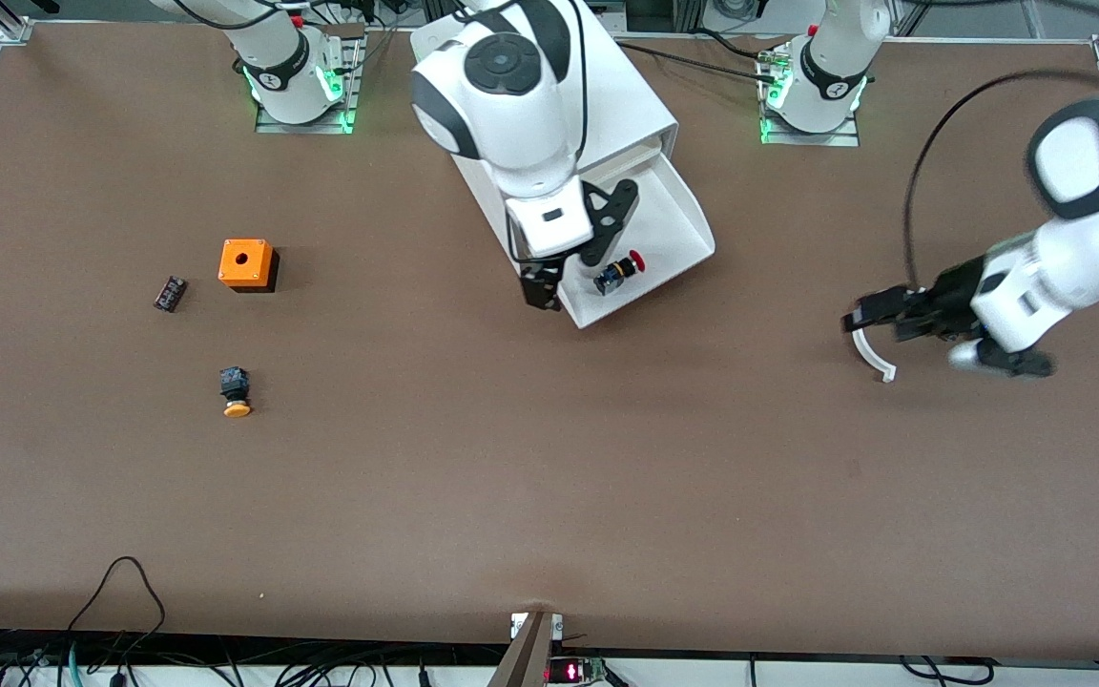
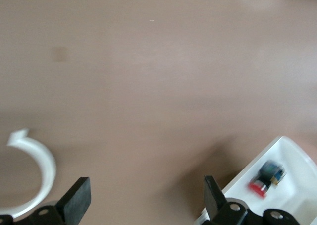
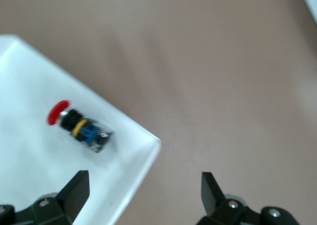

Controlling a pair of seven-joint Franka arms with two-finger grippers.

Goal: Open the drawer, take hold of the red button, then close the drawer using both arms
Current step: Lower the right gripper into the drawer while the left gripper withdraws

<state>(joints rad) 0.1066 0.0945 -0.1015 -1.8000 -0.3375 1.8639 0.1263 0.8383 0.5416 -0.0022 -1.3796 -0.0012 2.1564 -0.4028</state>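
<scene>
The white cabinet stands at the robots' edge of the table, and its top drawer is pulled out. The red-capped button lies on its side in the drawer near the front corner. My right gripper is open and empty above the drawer's front edge, beside the button. In the right wrist view the open gripper straddles the drawer's rim, with the button a short way off. My left gripper is open and empty, high over the table toward the left arm's end. Its wrist view shows the button farther off.
A white curved strip lies on the table under the left gripper and also shows in the left wrist view. An orange box with a hole, an orange-capped button and a small black part lie toward the right arm's end.
</scene>
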